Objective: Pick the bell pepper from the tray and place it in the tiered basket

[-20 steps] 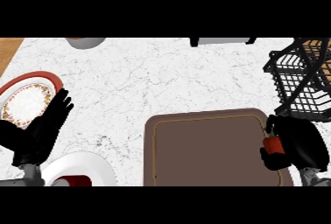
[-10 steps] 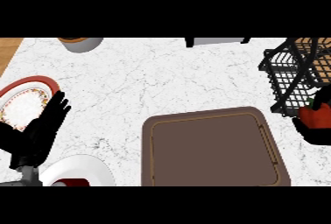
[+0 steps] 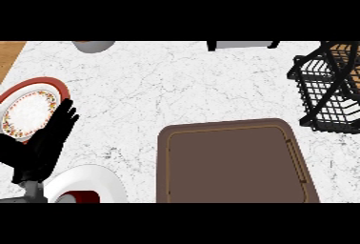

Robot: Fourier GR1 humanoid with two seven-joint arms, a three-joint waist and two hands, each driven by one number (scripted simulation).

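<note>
Tray [image 3: 235, 162] on worktop [image 3: 175, 81], lower centre: bare, no pepper visible anywhere.
Basket [image 3: 329, 90] at right edge, near tray; short transfer path.
Left hand [image 3: 49, 138] rests lower left, fingers straight, holding nothing.
Right hand out of frame; fingers' state unknown, likely carrying pepper.

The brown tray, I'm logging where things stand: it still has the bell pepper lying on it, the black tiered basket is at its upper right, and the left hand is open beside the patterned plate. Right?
Not quite. The head view shows the brown tray bare, with no bell pepper in view. As you said, the black tiered basket is at its upper right and the left hand is open beside the patterned plate.
</note>
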